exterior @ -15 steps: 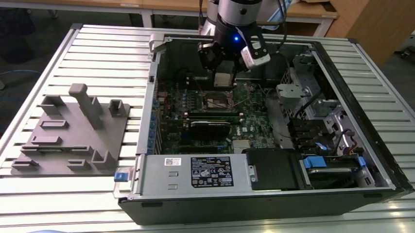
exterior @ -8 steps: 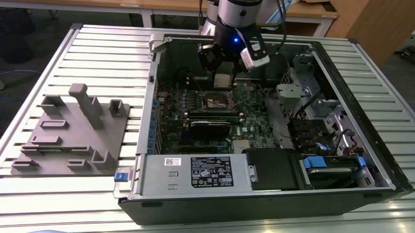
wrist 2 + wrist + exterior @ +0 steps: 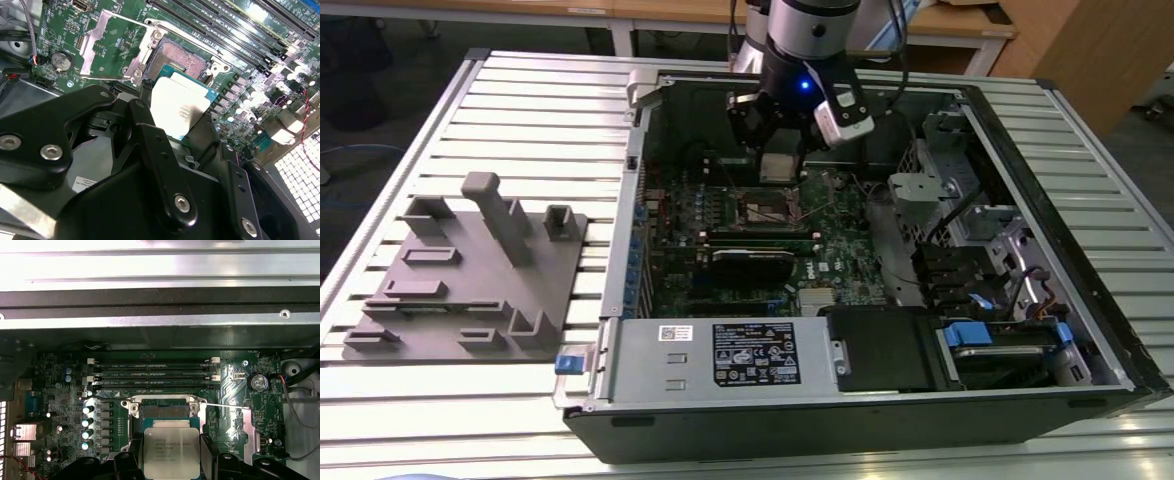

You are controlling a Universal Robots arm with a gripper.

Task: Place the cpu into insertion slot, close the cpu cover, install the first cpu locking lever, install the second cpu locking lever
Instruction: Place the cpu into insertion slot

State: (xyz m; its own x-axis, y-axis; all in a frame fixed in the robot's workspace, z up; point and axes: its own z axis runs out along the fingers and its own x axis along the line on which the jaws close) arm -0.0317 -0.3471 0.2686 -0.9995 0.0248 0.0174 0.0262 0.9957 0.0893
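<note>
Tool point(image 3: 170, 464) clamped on the cpu point(image 3: 170, 445) by two opposite edges, held close over the slot point(image 3: 165, 411), not seated. Cover point(image 3: 107, 45) swung open alongside.

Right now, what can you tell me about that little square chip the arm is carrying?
The cpu is a small flat square chip with a dull silver-grey metal top bearing print, on a green-edged base. The gripper clamps it between black fingers on two opposite sides. It hangs above the green board, beside the open insertion slot, not seated in it.
</note>
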